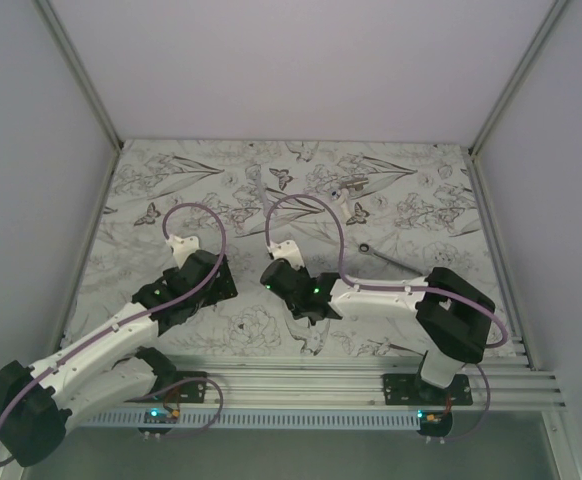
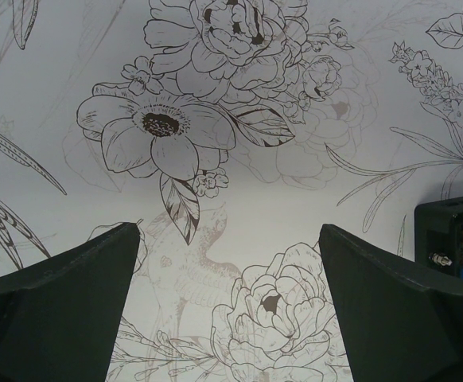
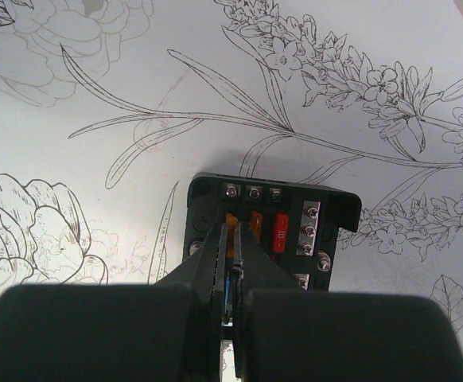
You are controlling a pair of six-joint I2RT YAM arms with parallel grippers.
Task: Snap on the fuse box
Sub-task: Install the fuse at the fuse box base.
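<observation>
The fuse box point(image 3: 327, 215) is a small black box lying flat on the flowered table cover, with a red fuse, orange fuses and silver screws on its face. My right gripper point(image 3: 229, 227) is shut, its tips down on the left part of that face by an orange fuse. A blue sliver shows in the thin gap between the fingers; I cannot tell whether it is gripped. From above, the right gripper point(image 1: 276, 275) hides the box. My left gripper point(image 2: 230, 227) is wide open over bare cover with nothing between its fingers, and the fuse box point(image 2: 454, 239) shows at that view's right edge.
A silver wrench point(image 1: 389, 258) lies on the cover behind the right arm. Small white parts point(image 1: 356, 210) sit further back near the middle. A metal rail point(image 1: 321, 385) runs along the near edge, and white walls close the table on three sides.
</observation>
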